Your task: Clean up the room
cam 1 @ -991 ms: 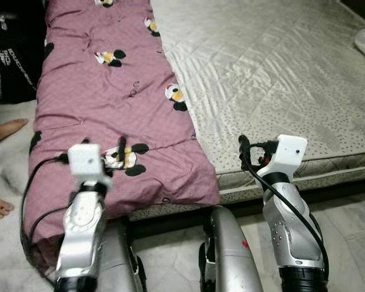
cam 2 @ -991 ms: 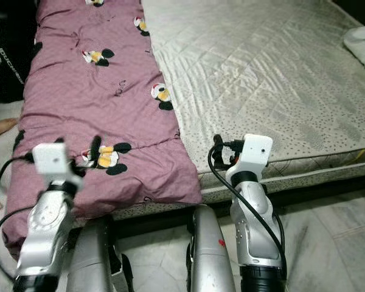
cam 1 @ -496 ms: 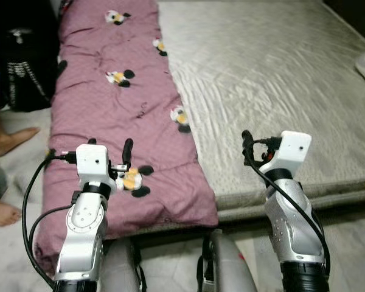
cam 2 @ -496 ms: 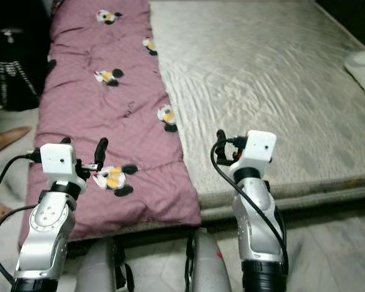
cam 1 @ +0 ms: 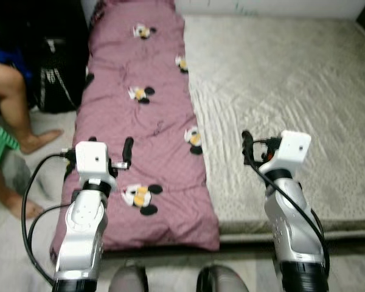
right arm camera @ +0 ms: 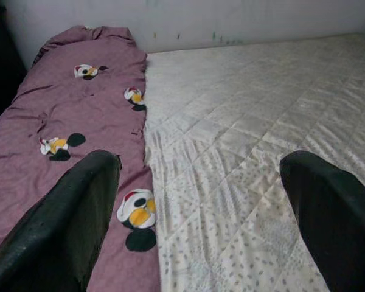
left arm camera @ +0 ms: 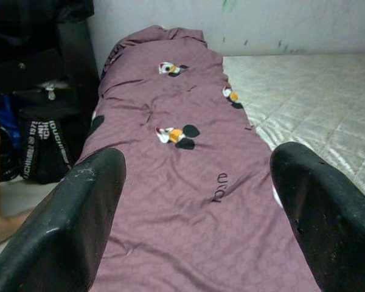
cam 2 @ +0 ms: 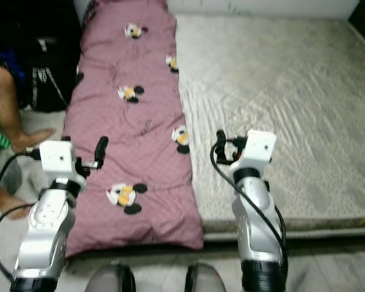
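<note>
Approach to bed: both grippers raised, empty.
Left gripper (left arm camera: 194, 213) and right gripper (right arm camera: 198, 213), fingers spread, hover over the quilt (cam 1: 140, 121) and mattress (cam 1: 280, 91), apparently ready to grasp.

You see a mauve quilt (cam 1: 140, 128) dotted with black, white and orange cartoon mouse figures. The mattress (cam 1: 280, 91) beside it is pale grey-beige with a quilted diamond pattern. A black bag (cam 1: 58, 76) carries white lettering.

Head cams look down from up high over the bed (cam 1: 280, 91); both wrist cams sit low, aimed along it, sharing the purple quilt (cam 1: 143, 121) and mattress seam.
</note>
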Controlling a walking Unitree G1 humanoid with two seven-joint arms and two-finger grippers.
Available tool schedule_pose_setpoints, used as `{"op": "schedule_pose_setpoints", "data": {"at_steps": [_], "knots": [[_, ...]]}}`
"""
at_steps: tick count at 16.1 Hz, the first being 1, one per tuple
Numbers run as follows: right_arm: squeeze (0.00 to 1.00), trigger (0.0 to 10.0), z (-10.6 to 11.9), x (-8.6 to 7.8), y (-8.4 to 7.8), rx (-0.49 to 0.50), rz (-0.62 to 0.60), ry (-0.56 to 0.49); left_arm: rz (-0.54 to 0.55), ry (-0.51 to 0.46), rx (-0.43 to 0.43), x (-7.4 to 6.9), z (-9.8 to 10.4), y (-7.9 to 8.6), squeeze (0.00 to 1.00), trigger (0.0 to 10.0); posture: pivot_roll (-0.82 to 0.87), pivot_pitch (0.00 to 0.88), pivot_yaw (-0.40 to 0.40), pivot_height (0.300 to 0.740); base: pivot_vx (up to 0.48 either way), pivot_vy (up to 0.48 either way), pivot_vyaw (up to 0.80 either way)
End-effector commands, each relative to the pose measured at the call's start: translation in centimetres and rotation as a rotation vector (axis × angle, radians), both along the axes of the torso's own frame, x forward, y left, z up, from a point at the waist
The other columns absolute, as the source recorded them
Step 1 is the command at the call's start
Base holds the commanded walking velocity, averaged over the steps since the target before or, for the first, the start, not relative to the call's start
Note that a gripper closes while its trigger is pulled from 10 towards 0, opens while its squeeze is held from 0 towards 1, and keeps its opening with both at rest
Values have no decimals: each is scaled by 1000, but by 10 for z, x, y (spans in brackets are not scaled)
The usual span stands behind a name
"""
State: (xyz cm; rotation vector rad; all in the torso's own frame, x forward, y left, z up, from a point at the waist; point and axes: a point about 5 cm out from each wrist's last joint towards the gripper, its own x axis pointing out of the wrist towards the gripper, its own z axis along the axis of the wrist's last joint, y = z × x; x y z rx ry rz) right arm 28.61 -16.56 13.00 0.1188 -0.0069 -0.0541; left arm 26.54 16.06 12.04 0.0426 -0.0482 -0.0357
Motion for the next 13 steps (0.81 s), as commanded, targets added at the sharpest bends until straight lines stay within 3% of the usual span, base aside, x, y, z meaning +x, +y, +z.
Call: {"op": "schedule_pose_setpoints", "data": {"at_steps": [1, 13], "knots": [[0, 10000, -2, -2, -3, -4, -10, 6, -16, 14, -7, -2, -1, -2, 0, 10000, -31, 81, -41, 740, 0, 0, 0], [0, 10000, -3, 1, -3, -24, -6, 13, -26, 51, -55, -2, -4, -3, 0, 10000, -34, 85, -39, 740, 0, 0, 0]]}}
